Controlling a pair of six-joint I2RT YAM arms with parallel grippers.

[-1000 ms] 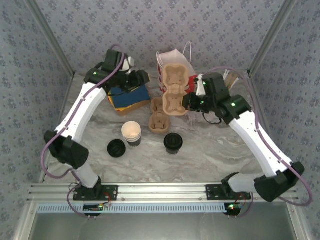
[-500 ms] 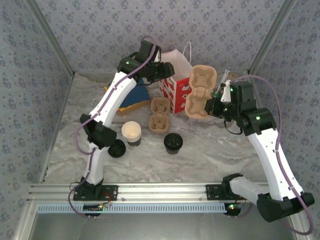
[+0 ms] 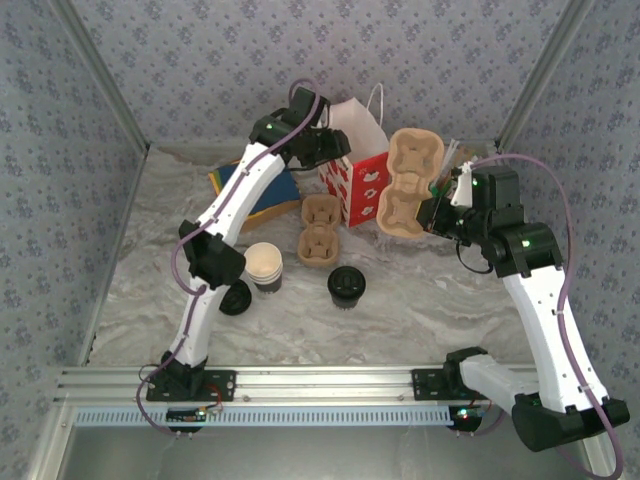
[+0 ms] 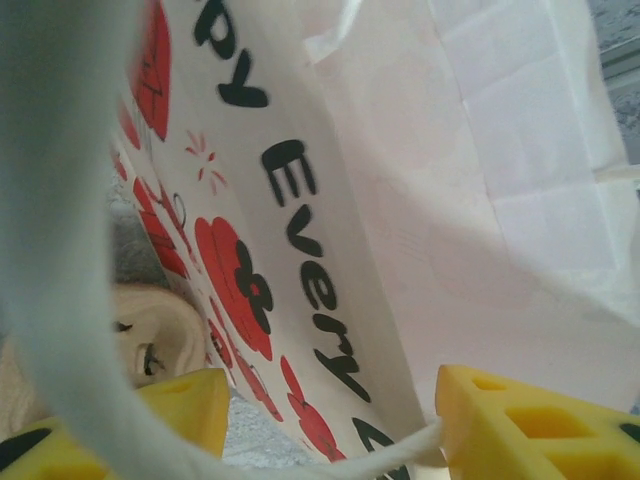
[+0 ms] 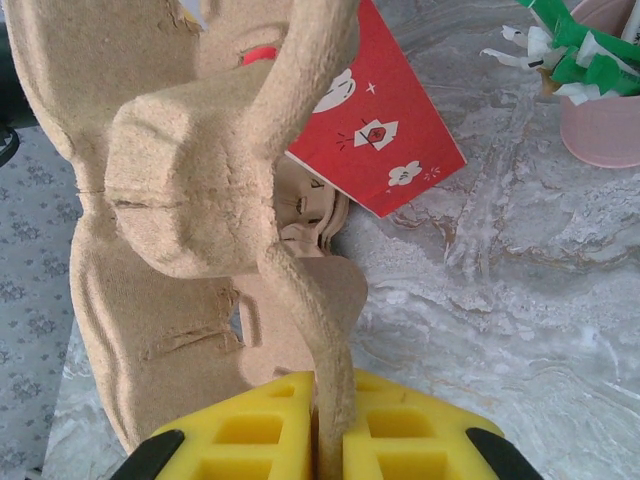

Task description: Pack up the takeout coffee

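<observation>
Left arm swung off the blue-and-yellow stack (image 3: 278,192) at back left and over to the paper bag (image 3: 362,185). Left pincer (image 3: 325,148) now sits at the bag's top edge, jaws apart, with the white cord handle (image 4: 390,458) between them. Right pincer (image 3: 432,208) pulled the pulp cup carrier (image 3: 408,180) from over the bag to its right side, where it stands upright, gripped by its rim. Bag's red front is now uncovered.
</observation>
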